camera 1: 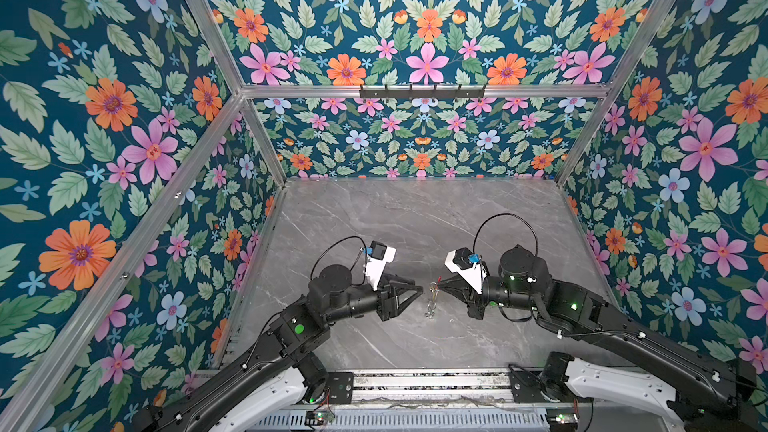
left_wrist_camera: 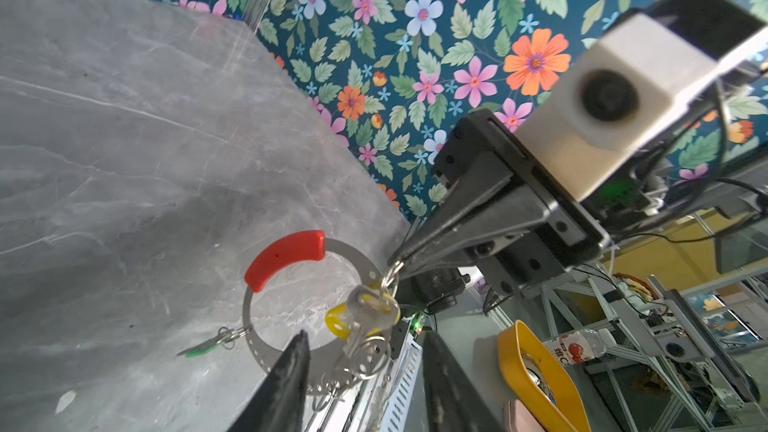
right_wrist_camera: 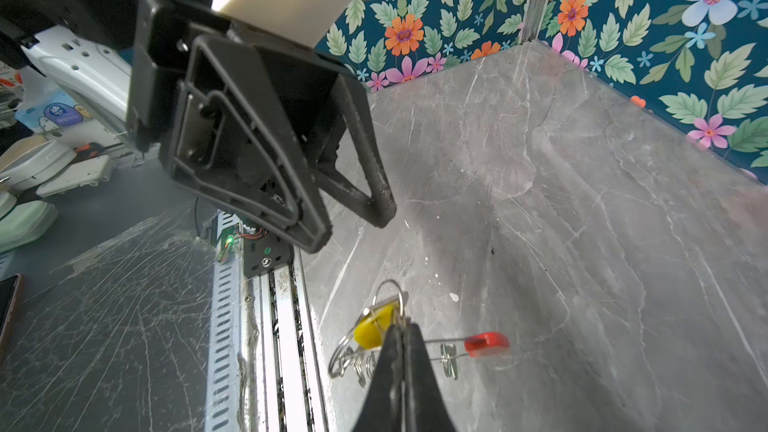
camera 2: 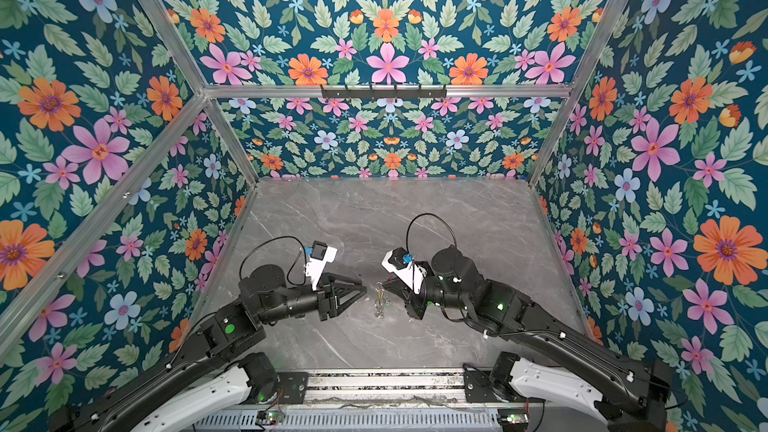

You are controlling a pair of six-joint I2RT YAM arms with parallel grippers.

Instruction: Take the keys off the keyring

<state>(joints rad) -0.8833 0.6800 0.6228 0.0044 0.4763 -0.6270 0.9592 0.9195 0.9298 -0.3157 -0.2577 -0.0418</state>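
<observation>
The keyring [left_wrist_camera: 249, 322], a thin grey hoop with a red sleeve [left_wrist_camera: 286, 257], hangs above the marble table between both arms, seen edge-on in both top views [camera 1: 432, 299] [camera 2: 380, 301]. A yellow key [left_wrist_camera: 337, 322] [right_wrist_camera: 370, 332] dangles from it on a small silver split ring [left_wrist_camera: 391, 276]. A green key [left_wrist_camera: 203, 349] hangs off the hoop's other side. My right gripper [right_wrist_camera: 401, 326] [camera 1: 441, 282] is shut on the yellow key's split ring at the hoop. My left gripper [left_wrist_camera: 365, 353] [camera 1: 419, 290] is open, its fingers still short of the hoop, holding nothing.
Several loose silver split rings [left_wrist_camera: 365, 357] also hang from the hoop. The metal rail [camera 1: 428, 384] runs along the table's front edge. Floral walls enclose the other three sides, with a black hook rack [camera 1: 422, 91] high on the back wall. A yellow dish [left_wrist_camera: 536, 371] lies beyond the table.
</observation>
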